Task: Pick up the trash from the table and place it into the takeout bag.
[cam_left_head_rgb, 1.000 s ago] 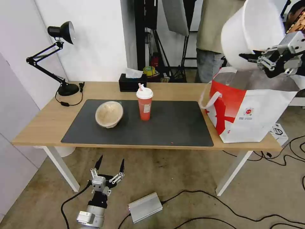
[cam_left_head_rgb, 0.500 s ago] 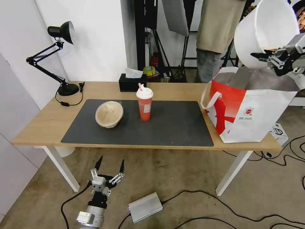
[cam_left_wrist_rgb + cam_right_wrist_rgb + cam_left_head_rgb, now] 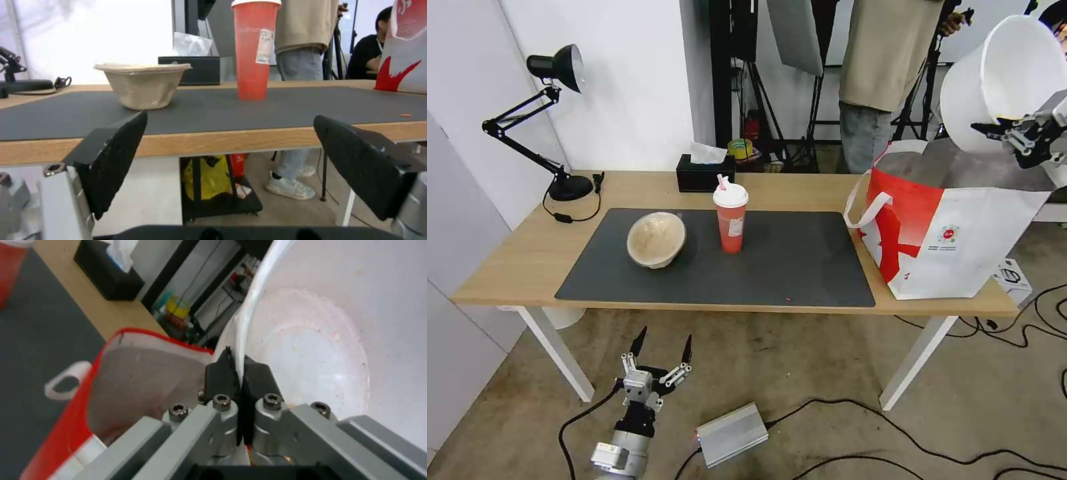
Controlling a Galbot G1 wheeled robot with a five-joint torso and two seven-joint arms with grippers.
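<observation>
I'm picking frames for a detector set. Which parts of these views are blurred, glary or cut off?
Head view: evenly lit and sharp, soft shadows on the table; the white bowl in the right gripper is cut by the frame edge. Left wrist view: the left gripper looms soft up close, the red cup cropped at top. Right wrist view: takeout bag blurred.

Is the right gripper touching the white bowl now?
Touching. The right wrist view shows the right gripper with both fingers pinched on the white bowl rim.
</observation>
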